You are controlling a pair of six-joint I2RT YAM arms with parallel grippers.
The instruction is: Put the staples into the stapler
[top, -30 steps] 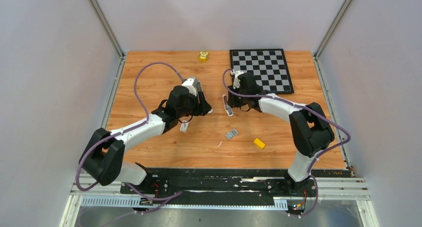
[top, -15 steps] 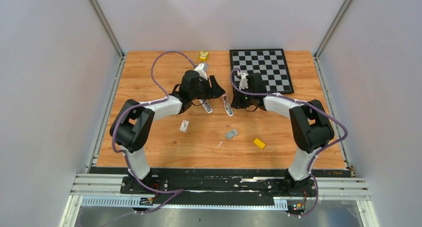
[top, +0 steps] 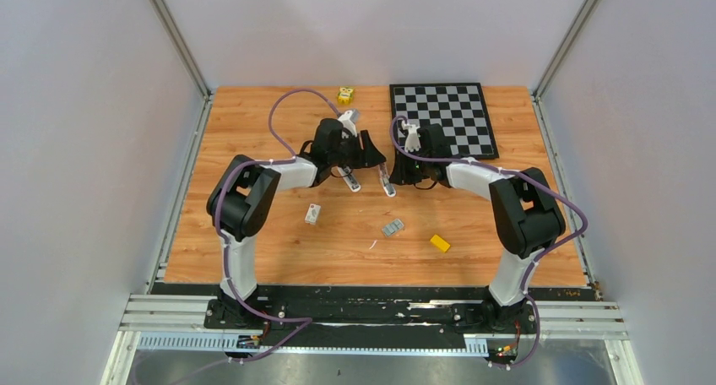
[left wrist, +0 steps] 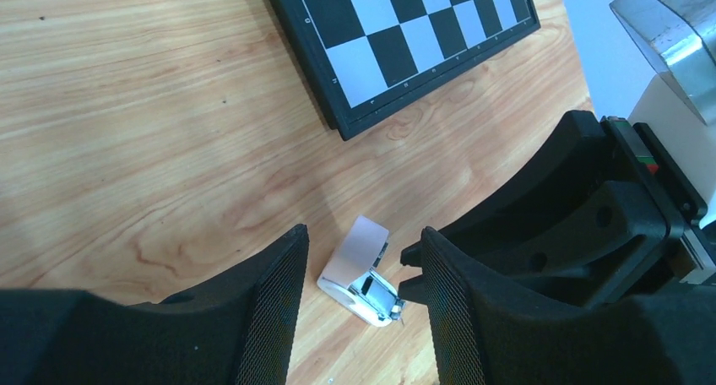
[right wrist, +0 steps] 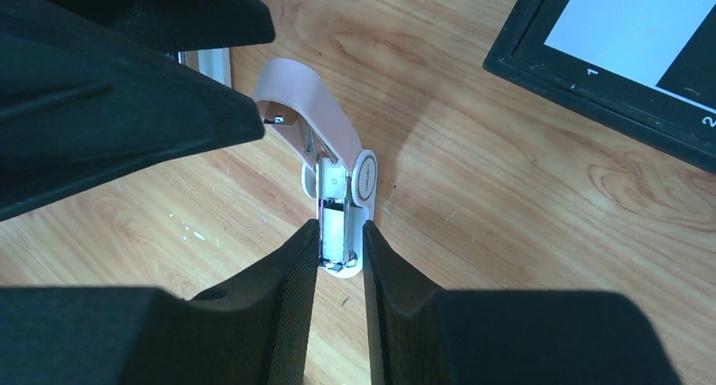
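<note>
Right gripper [right wrist: 339, 240] closing around stapler

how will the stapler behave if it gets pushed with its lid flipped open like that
The stapler looks small with a narrow base, so alone it would probably slide or tip. Its pink lid stands swung up on a hinge and would likely swing, not resist. The right gripper is closing around its base, which should steady it.

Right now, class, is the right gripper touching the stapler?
Not touching yet. The right wrist view shows the right gripper still closing on the stapler, its fingers on both sides of the metal base with a gap left.
</note>
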